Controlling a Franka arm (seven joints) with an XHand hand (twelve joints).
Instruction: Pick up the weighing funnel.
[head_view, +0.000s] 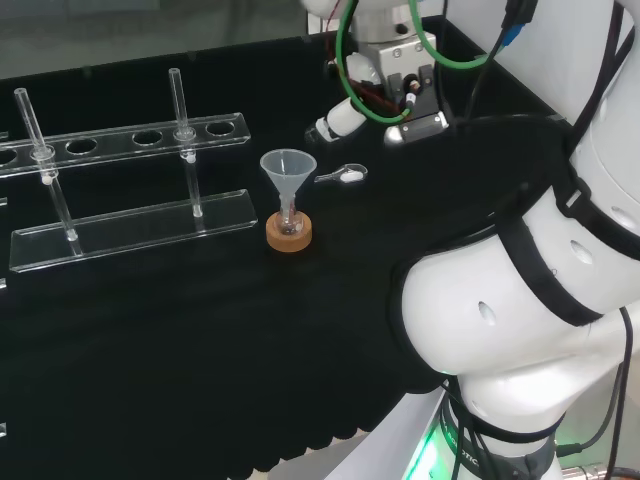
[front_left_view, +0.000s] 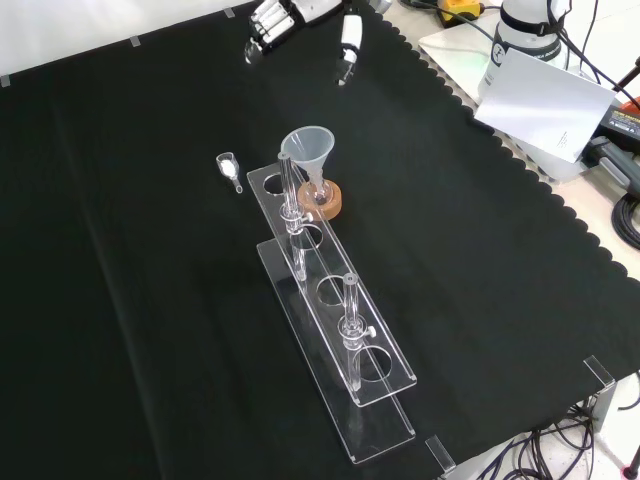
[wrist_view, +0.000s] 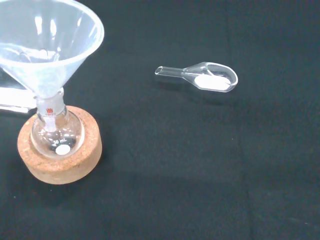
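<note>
The weighing funnel (front_left_view: 229, 168) lies scoop-up on the cloth (front_left_view: 120, 300), keeping its white powder (wrist_view: 211, 82) in — the hand (front_left_view: 300, 12) hovers farther off in the front view, fingers relaxed, holding nothing.

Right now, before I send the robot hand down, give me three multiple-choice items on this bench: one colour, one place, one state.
1. The ring under the flask is: A red; B blue; C cork brown.
2. The weighing funnel is: A inside the flask; B lying on the cloth, apart from the ring; C on top of the ring.
3. The robot hand is: A holding nothing; B gripping the flask; C pressing the ring.

Key: 1 C, the wrist view shows brown cork. 2 B, it lies flat with bare cloth around it. 3 A, the front view shows it above the cloth with relaxed, empty fingers.
</note>
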